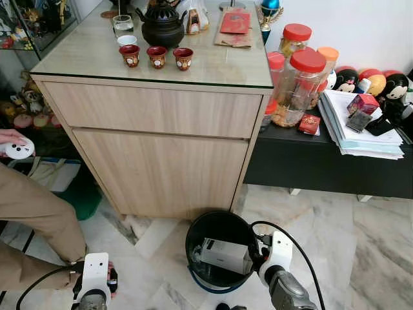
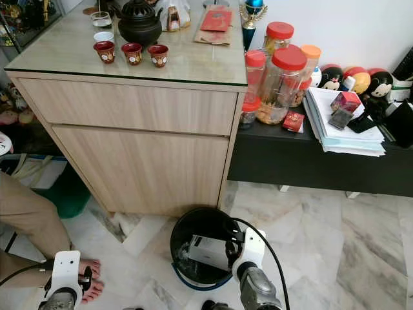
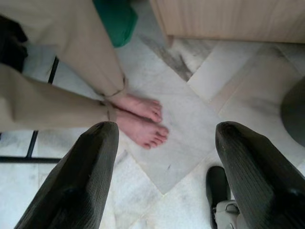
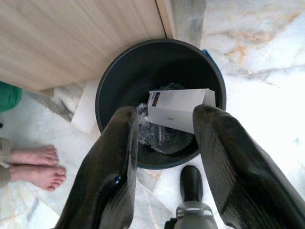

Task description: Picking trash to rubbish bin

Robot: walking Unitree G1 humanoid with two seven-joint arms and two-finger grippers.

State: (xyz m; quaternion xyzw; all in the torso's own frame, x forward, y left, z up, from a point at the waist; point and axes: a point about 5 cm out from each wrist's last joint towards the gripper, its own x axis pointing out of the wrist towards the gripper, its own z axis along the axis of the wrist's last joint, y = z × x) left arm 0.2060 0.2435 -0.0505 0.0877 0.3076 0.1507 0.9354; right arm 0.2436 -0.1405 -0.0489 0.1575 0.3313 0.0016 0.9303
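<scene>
the black bin sits just below and ahead of the right claw, whose fingers are spread and empty, with the white box already inside, so this drop looks done; the left claw hangs spread too.

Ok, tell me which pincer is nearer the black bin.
Right. The right pincer hangs open just above the black bin and the white box in it; the left pincer is off to the side, over bare floor.
</scene>
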